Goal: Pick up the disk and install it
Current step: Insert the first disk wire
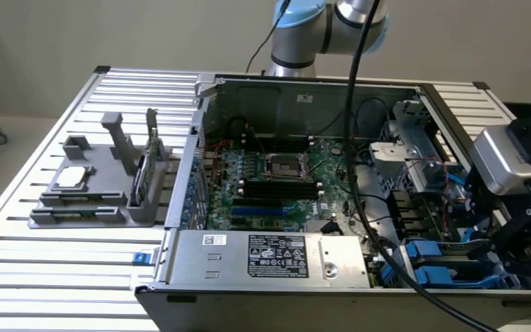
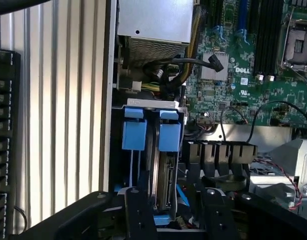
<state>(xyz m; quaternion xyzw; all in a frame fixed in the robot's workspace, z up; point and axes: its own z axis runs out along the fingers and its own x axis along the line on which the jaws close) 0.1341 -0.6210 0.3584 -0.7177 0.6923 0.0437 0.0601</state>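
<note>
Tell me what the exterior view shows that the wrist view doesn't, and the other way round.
Exterior view's extras: the whole open computer case, a grey fixture holding a small silver chip at that view's left, and the robot arm behind the case. Wrist view's extras: a close look into the drive bay, where the disk stands on edge beside blue carriers, with the gripper open and close to it. Shared: the green motherboard, the grey power-supply box, the blue carriers and the slatted table.
</note>
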